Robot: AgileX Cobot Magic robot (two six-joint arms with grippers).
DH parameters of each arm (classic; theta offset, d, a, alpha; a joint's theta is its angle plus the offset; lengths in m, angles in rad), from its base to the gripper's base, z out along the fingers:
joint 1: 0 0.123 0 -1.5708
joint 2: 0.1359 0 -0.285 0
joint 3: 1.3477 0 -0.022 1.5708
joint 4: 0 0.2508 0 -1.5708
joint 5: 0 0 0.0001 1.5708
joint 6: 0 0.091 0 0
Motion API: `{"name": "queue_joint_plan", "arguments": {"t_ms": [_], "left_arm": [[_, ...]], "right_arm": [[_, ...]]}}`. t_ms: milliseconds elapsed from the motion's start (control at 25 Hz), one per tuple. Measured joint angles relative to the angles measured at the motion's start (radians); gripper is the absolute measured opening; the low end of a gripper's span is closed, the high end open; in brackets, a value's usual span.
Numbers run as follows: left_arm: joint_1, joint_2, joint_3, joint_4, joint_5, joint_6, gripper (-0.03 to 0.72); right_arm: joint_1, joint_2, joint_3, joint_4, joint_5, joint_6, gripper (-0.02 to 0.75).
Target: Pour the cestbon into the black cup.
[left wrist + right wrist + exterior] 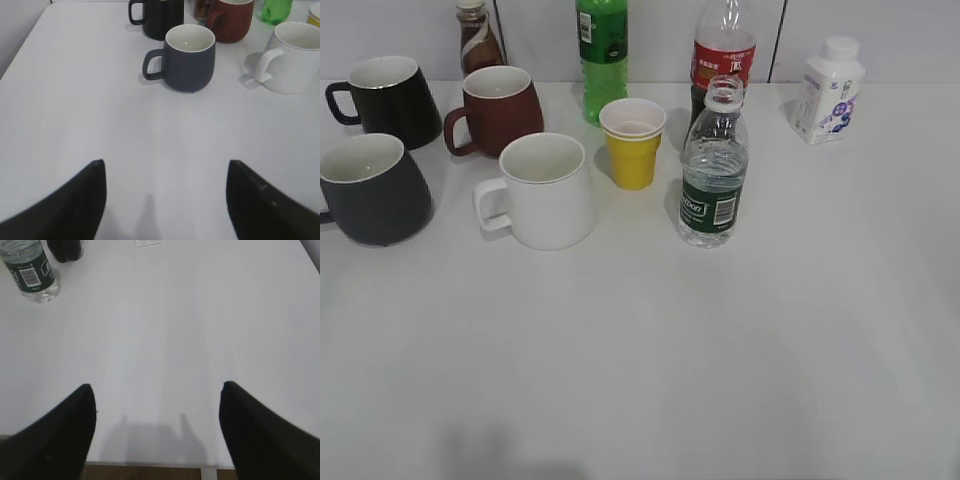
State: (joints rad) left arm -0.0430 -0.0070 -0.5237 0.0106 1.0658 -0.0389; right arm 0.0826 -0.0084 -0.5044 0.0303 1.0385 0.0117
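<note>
The cestbon (713,165), a small clear uncapped bottle with a dark green label, stands upright mid-table; it also shows at the top left of the right wrist view (31,271). The black cup (372,188), a matte charcoal mug with a white inside, stands at the far left; it also shows in the left wrist view (189,58), handle pointing left. My left gripper (165,172) is open and empty, well in front of the cup. My right gripper (157,395) is open and empty near the table's front edge, far from the bottle. Neither gripper shows in the exterior view.
A white mug (545,190), a yellow paper cup (633,142), a brown-red mug (500,108) and a glossy black mug (388,98) stand near the cup. Behind are a green soda bottle (603,55), a red-labelled cola bottle (722,55), a brown bottle (477,38) and a white bottle (828,90).
</note>
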Motion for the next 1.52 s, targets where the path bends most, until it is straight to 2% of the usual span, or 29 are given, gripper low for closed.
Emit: {"name": "queue_joint_plan", "arguments": {"t_ms": [1240,1360,1520], "left_arm": [[0.0,0.0,0.0,-0.011,0.0,0.0,0.562],[0.0,0.0,0.0,-0.011,0.0,0.0,0.551],[0.0,0.015,-0.011,-0.011,-0.022,0.0,0.494]], "right_arm": [[0.0,0.0,0.0,0.0,0.0,0.0,0.575],[0.0,0.0,0.0,0.0,0.0,0.0,0.575],[0.0,0.0,0.0,0.0,0.0,0.0,0.575]]}}
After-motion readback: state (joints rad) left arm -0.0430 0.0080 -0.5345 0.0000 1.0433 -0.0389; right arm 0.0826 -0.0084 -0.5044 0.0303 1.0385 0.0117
